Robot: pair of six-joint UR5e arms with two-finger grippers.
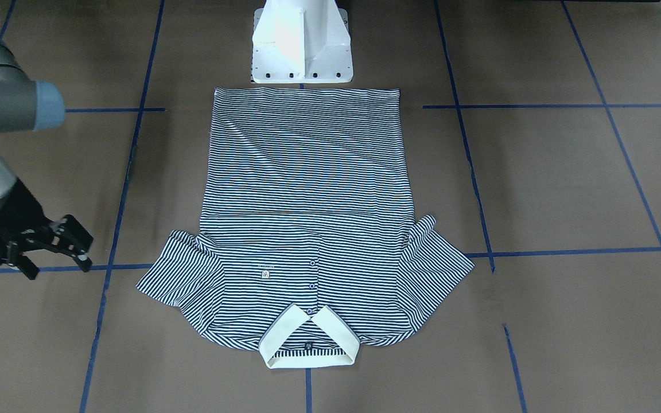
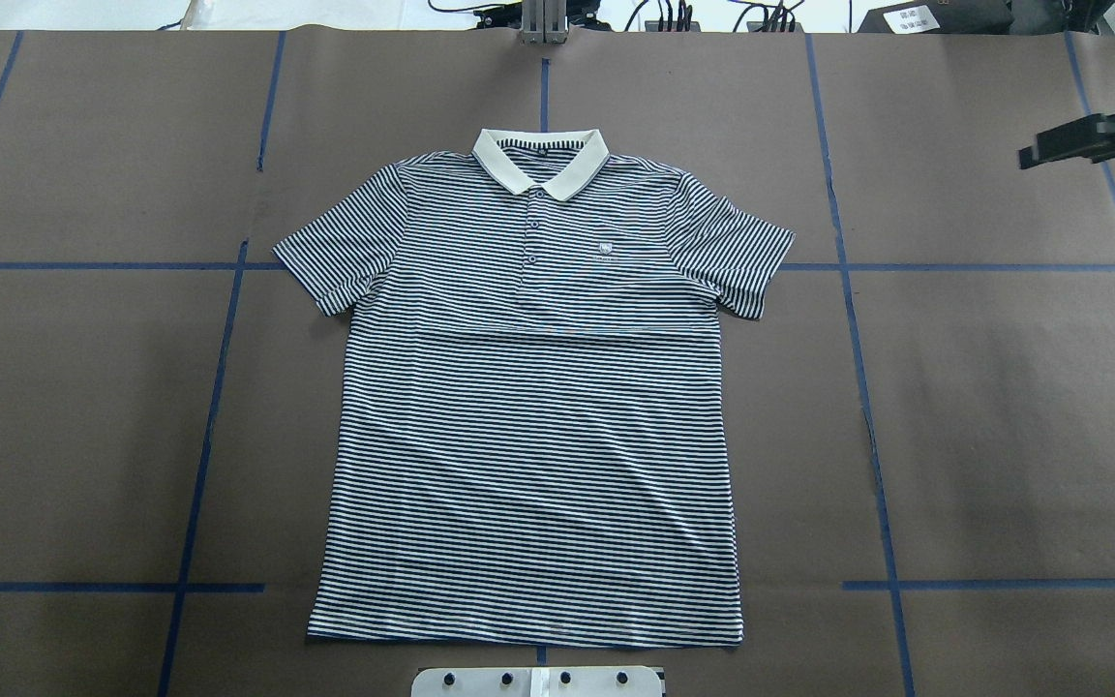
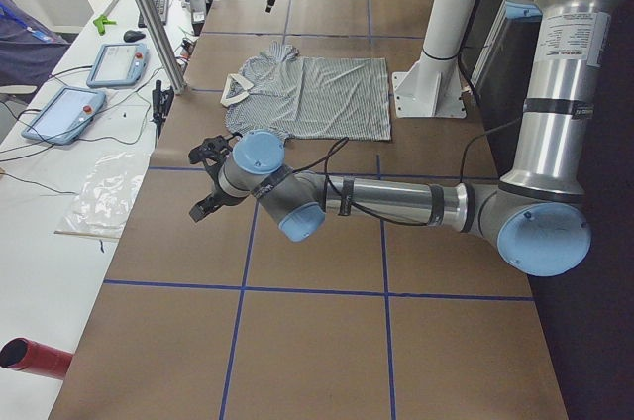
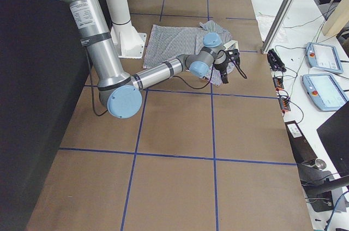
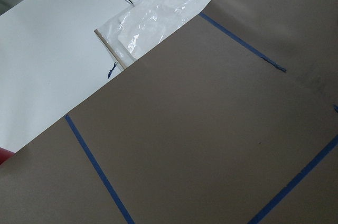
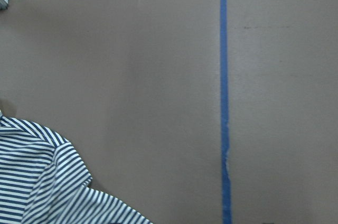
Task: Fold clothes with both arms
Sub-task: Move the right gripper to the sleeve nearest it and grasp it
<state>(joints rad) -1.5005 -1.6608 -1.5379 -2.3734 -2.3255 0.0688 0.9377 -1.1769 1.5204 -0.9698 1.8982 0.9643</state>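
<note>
While flat, shirt [image 2: 528, 407] clear of jaws.

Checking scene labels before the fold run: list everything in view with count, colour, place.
polo shirt: one, navy-and-white stripes, cream collar; flat, face-up, mid-table, collar away from the robot.
table cover: one, brown, under the shirt.
tape lines: several, blue, grid on the cover.
pedestal base: one, white, at the shirt's hem.
plastic bag: one, clear, on the white bench.
teach pendants: two, grey-blue, same bench.
cylinder: one, red, bench edge.
left arm: silver, blue caps, low beyond the shirt's left side.
left gripper: black, state unclear.
right arm: same colours, beyond the shirt's right side.
right gripper: black, open, empty.
</note>
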